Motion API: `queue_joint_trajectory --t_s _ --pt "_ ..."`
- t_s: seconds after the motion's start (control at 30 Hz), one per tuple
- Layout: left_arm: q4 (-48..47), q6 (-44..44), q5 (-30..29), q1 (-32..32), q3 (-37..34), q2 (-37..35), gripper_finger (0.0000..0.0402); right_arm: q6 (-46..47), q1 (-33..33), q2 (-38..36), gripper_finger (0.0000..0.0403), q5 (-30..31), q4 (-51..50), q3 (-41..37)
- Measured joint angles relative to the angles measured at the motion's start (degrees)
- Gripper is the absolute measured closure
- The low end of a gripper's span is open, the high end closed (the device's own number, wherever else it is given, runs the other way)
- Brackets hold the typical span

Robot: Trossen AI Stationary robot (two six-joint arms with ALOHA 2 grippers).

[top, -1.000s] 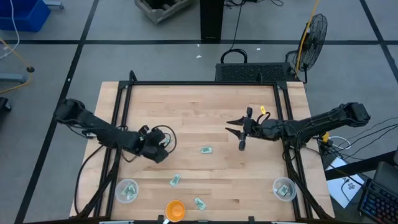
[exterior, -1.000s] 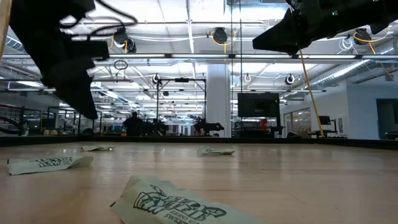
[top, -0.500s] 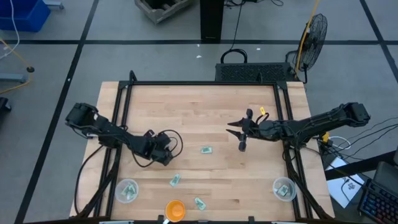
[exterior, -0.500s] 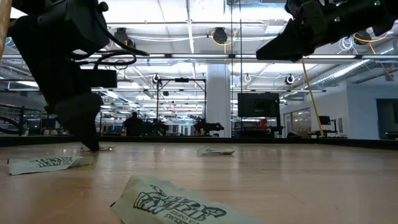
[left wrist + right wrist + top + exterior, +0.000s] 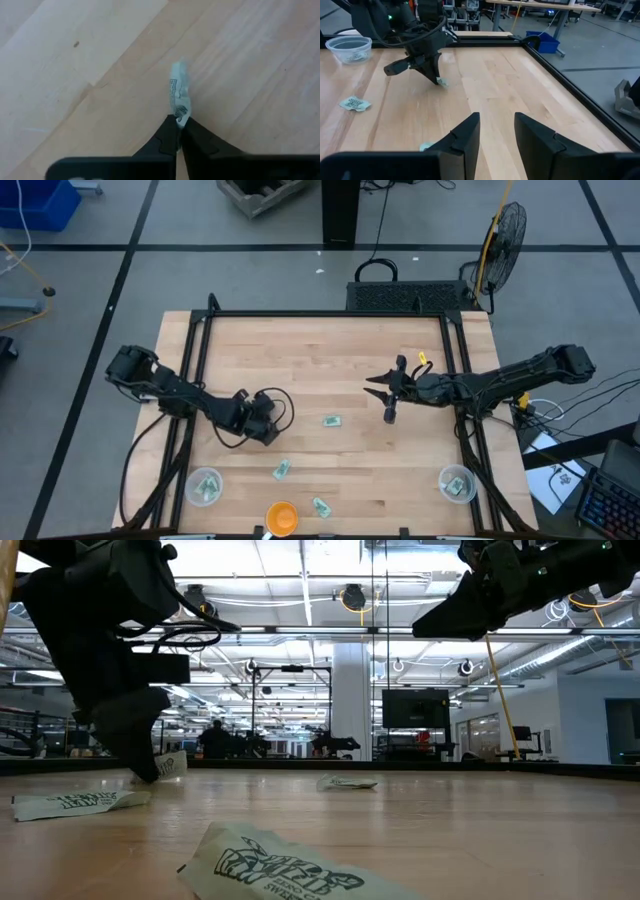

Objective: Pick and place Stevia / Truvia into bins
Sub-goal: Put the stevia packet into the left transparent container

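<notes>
My left gripper (image 5: 268,435) is down at the table's left middle, shut on one pale green Stevia sachet (image 5: 178,92), which also shows beside the fingertips in the low view (image 5: 170,764). Three more sachets lie flat on the wood: one mid-table (image 5: 331,421), one nearer the front (image 5: 282,470) and one by the front edge (image 5: 321,506). The two clear bins stand at the near left (image 5: 204,486) and near right (image 5: 456,483). My right gripper (image 5: 385,395) hangs open above the table's right middle, with nothing between its fingers (image 5: 470,132). My left gripper pinches one end of the sachet (image 5: 180,117) between its two fingertips. The fingers slant down from above and from the table's left. The sachet stands on edge and sticks out past the fingertips, just above the wood. Whether its lower edge touches the table I cannot tell.
A round orange bowl (image 5: 281,517) sits at the front edge between the bins. A black frame rail (image 5: 320,314) runs along the table's far edge and down both sides. Bare wood lies across the far half.
My left gripper has gone down onto a sachet that lay flat. It has taken hold of it. The sachet's free end has tipped up off the wood and now stands beside the fingertips.
</notes>
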Motion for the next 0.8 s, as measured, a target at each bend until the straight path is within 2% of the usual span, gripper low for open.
queue_joint_trajectory --t_s 0.1,0.2,0.3,0.47,0.67,0.8 --pt "0.35 1.09 0.45 0.04 -0.14 -0.85 0.0384 -0.04 0.0 0.0 0.0289 0.0 0.07 0.0" --pt "-1.89 2.15 3.57 0.19 0.41 -2.76 0.0382 -0.52 0.0 0.0 0.0289 0.02 0.09 0.0" --pt "-7.43 1.98 6.6 -0.39 3.26 -6.43 0.0393 -1.76 0.0 0.0 0.0289 0.04 0.11 0.0" --pt "-20.33 -1.94 11.85 -4.03 10.84 -12.09 0.0389 -4.01 0.0 0.0 0.0289 0.07 0.65 0.0" --pt "-28.28 -4.22 26.94 -13.47 20.3 -14.1 0.0392 -8.04 0.0 0.0 0.0289 0.1 4.25 0.0" --pt "-29.91 -14.51 36.0 -21.39 22.11 -13.22 0.039 -8.41 0.0 0.0 0.0289 0.11 6.37 0.0"
